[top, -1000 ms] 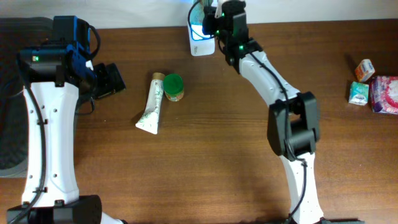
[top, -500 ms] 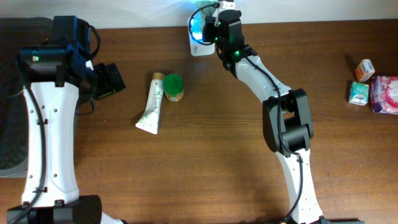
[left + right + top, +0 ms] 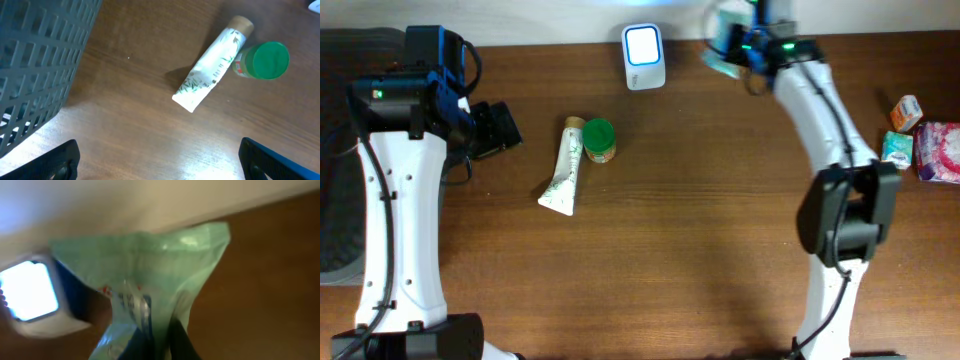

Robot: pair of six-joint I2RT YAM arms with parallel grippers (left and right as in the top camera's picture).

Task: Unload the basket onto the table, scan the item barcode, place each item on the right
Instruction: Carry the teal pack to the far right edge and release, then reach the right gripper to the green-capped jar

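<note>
The item is a pale green plastic packet with printed marks, and my right gripper is shut on its lower end. From overhead the packet and the right gripper hang at the table's back edge. They are to the right of the white scanner, whose window glows. The right wrist view has the scanner at its left edge, beside the packet. My left gripper stands open and empty over bare wood at the left, its fingers far apart.
A white tube and a green-lidded jar lie side by side left of centre. A grey basket stands at the far left. Small packets and a pink pack sit at the right edge.
My right arm has swung to the right with the packet, from in front of the scanner to a spot beside it. The left arm has not moved.
</note>
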